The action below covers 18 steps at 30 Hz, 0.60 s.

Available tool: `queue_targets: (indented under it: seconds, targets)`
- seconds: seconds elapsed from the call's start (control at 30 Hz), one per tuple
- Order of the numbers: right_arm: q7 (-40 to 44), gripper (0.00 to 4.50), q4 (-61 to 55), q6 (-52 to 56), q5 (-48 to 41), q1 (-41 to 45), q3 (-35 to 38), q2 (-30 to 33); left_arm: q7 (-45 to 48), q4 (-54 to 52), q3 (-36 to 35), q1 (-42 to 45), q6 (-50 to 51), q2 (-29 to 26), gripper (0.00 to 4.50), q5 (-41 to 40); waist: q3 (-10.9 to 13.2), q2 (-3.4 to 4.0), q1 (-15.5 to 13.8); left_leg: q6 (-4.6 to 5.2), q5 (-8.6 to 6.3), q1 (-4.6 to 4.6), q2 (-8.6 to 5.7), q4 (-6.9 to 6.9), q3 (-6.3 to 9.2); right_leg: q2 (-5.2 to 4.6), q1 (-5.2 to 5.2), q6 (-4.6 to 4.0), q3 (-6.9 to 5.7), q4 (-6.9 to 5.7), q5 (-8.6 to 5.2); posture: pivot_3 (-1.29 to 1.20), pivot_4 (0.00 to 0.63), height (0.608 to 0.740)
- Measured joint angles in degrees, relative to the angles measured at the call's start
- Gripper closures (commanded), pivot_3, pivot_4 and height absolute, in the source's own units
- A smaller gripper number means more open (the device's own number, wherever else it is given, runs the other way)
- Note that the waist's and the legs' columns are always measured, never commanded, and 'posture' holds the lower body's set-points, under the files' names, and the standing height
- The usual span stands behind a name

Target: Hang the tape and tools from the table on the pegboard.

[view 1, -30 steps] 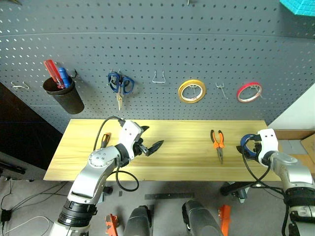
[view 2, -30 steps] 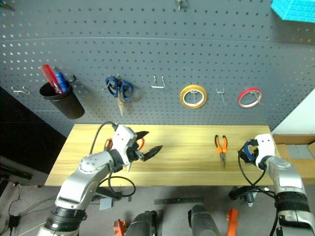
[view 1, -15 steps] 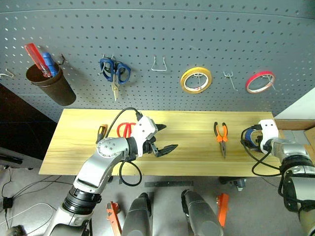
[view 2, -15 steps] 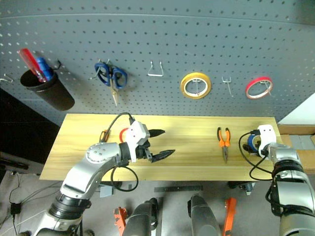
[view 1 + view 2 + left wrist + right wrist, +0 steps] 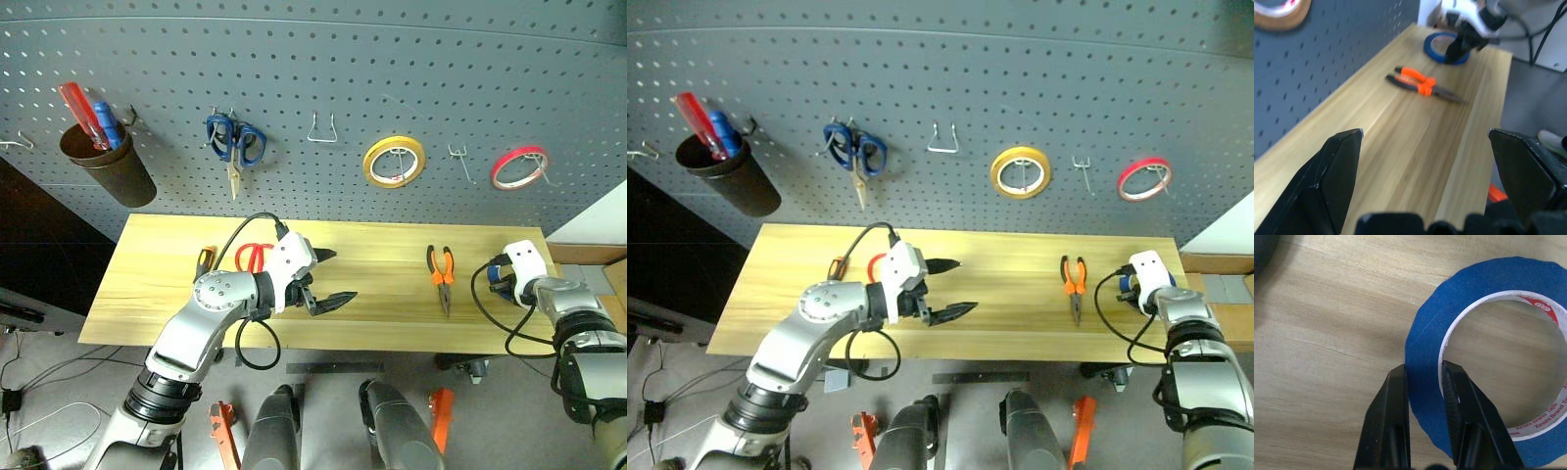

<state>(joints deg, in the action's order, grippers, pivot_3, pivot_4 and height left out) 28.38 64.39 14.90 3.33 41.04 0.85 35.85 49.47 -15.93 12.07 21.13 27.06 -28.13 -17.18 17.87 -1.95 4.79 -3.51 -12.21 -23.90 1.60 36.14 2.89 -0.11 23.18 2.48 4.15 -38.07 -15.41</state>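
A blue tape ring [image 5: 1484, 357] lies flat at the right end of a light wood-plank table [image 5: 372, 323], which stands in front of a dark grey pegboard [image 5: 323, 88] studded with holes and hooks. The right gripper [image 5: 1422, 379] points down at the ring and has its two black fingers pinched across the band: one finger [image 5: 1390, 416] sits outside the ring on the wood, the other [image 5: 1462, 416] sits inside the hole, with the blue wall clamped between them. The ring looks thin, light and fairly stiff, so it should lift easily. Its flat faces may be smooth, so a hold across the band as shown here seems the sensible one, leaving the open hole free to slip over a hook. To the left of the ring, well apart from it, lie the small orange-handled pliers [image 5: 439, 274]. Further left, the left gripper [image 5: 328, 279] hovers above the middle of the table with its fingers spread wide and nothing between them. Just behind that arm lie the red-handled scissors [image 5: 251, 258], and beside them at the left the handle of a screwdriver [image 5: 204, 262]. On the pegboard hang blue-handled scissors [image 5: 235, 142], a yellow tape ring [image 5: 394, 161], a red tape ring [image 5: 519, 167], and a dark cup [image 5: 110, 166] holding tools.
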Motion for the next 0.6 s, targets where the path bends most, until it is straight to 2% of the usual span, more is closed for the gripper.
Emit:
queue_targets:
  seconds: [0.1, 0.17, 0.27, 0.3, 0.47, 0.53, 0.6]
  targets:
    - [-0.9, 4.12, -6.6, -0.1, -0.5, -4.2, 0.9, 0.1, 1.5, -0.8, 0.3, 0.1, 0.0, 0.4, 0.07, -1.2, 0.0, 0.00, 0.0, 0.00, 0.00, -0.02, -0.02, 0.01, 0.03, -0.03, 0.00, 0.01, -0.02, -0.01, 0.01, -0.14, 0.295, 0.740]
    - [-0.8, 4.12, -14.9, 1.9, -1.0, -9.6, 1.6, 0.6, 2.1, -0.9, 0.3, 0.1, -0.1, 0.6, 0.07, -1.9, 0.0, 0.09, -0.1, 0.00, 0.00, -0.04, -0.03, -0.04, 0.05, -0.04, 0.02, 0.02, -0.04, -0.02, 0.00, -0.15, 0.294, 0.740]
    - [-1.0, 4.12, -38.3, 8.5, -1.7, -23.2, 4.2, 2.6, 2.4, -1.0, 0.1, 0.6, -1.0, 1.4, 0.07, -2.1, 0.1, 0.55, 0.0, 0.00, 0.00, -0.21, -0.04, -0.06, 0.02, -0.11, 0.21, 0.04, 0.00, -0.02, -0.01, -0.18, 0.297, 0.740]
    - [-1.3, 4.12, -49.2, 11.4, -1.7, -28.4, 5.8, 3.0, 2.3, -1.0, -0.1, 0.8, -1.4, 1.5, 0.07, -2.0, 0.1, 0.67, 0.0, -0.01, -0.01, -0.28, -0.05, -0.06, 0.02, -0.11, 0.29, 0.20, 0.01, -0.05, -0.10, -0.19, 0.297, 0.740]
    - [-5.7, 4.12, -88.1, 22.5, -0.2, -39.9, 10.4, 1.1, 1.5, -0.6, -0.5, 1.6, -4.0, 2.8, 0.07, -1.9, 0.1, 0.68, 1.4, -0.09, 0.03, -0.16, 0.06, -0.04, 0.03, 0.07, 0.30, 0.37, 0.03, -0.15, -0.20, -0.23, 0.296, 0.740]
    - [-8.1, 4.12, -98.2, 24.9, 1.7, -41.9, 8.4, -1.5, 0.8, -0.2, -0.9, 1.9, -5.0, 3.4, 0.07, -1.7, 0.1, 0.68, 1.6, -0.15, 0.07, -0.13, 0.07, -0.05, 0.06, 0.08, 0.30, 0.37, 0.02, -0.23, -0.21, -0.23, 0.294, 0.740]
    - [-11.0, 4.12, -108.2, 26.7, 4.8, -42.7, 2.4, -4.3, -0.3, 0.8, -1.5, 2.8, -6.3, 3.9, 0.07, -1.5, 0.1, 0.67, 1.8, -0.22, 0.12, -0.10, 0.03, -0.01, 0.02, 0.07, 0.33, 0.38, 0.07, -0.30, -0.21, -0.24, 0.294, 0.740]
